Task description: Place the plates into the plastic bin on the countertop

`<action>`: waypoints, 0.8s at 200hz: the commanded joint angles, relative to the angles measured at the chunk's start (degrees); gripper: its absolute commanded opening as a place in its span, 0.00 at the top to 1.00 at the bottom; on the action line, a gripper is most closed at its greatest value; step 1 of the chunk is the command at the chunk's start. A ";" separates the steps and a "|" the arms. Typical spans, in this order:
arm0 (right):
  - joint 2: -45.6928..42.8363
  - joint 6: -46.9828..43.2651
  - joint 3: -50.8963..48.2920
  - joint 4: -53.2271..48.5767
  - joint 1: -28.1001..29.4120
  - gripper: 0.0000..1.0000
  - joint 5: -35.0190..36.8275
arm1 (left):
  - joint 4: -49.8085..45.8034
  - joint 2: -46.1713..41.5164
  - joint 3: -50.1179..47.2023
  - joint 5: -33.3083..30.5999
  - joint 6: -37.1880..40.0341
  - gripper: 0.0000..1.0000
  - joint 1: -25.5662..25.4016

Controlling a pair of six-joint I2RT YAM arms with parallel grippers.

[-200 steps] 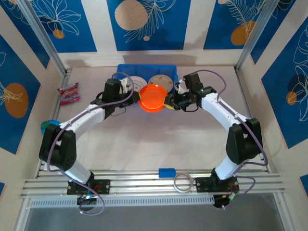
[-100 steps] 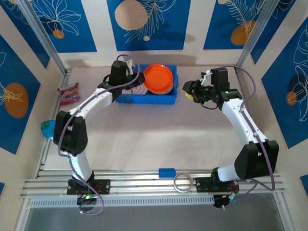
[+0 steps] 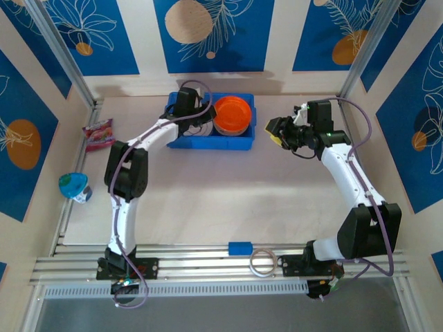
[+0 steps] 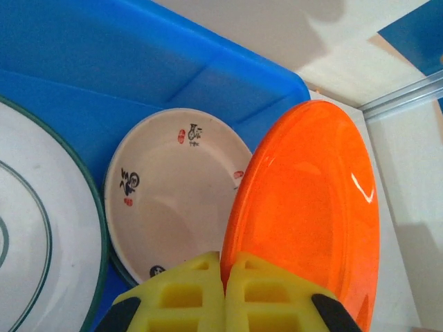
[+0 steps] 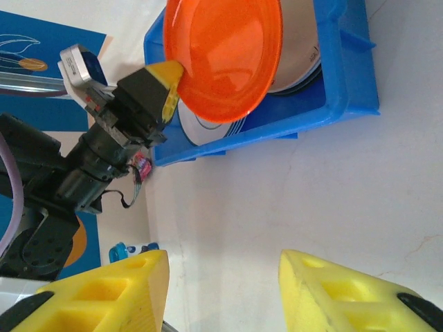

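My left gripper [image 3: 208, 117] is shut on the rim of an orange plate [image 3: 232, 114], which hangs tilted over the right half of the blue plastic bin [image 3: 211, 143]. In the left wrist view the yellow fingertips [image 4: 223, 266] pinch the orange plate [image 4: 311, 207] above a white plate with dark drawings [image 4: 176, 187] and a white plate with a green rim [image 4: 34, 228], both lying in the bin [image 4: 104, 55]. My right gripper [image 3: 273, 131] stands open and holds nothing, over the countertop [image 3: 228, 200] to the right of the bin. Its wrist view looks across its jaws [image 5: 221, 277] at the orange plate [image 5: 225, 52].
A pink snack packet [image 3: 98, 133] and a teal object [image 3: 73, 185] lie at the left edge. A small blue block [image 3: 240, 247] and a tape ring [image 3: 263, 262] rest on the metal rail [image 3: 173, 266] at the front. Walls close in behind and beside the bin.
The right gripper let go of the orange plate, opened and drew back to the right. The left arm carried the plate from in front of the bin to over it.
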 commanded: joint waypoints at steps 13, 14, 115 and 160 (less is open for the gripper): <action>-1.44 -0.15 -1.31 -0.20 -0.96 0.54 -1.14 | 1.05 3.84 4.60 -1.90 -1.89 1.00 -0.36; -1.48 -0.10 -1.31 -0.19 -1.00 0.54 -1.16 | 1.02 3.91 4.65 -1.92 -1.91 1.00 -0.36; 0.11 -0.72 -1.93 0.72 -1.21 0.54 -1.81 | -0.37 9.08 8.47 -4.16 -2.77 1.00 -0.93; 1.36 -0.67 -2.11 1.45 -1.13 0.54 -2.44 | -2.12 11.30 10.66 -4.92 -3.14 1.00 -1.19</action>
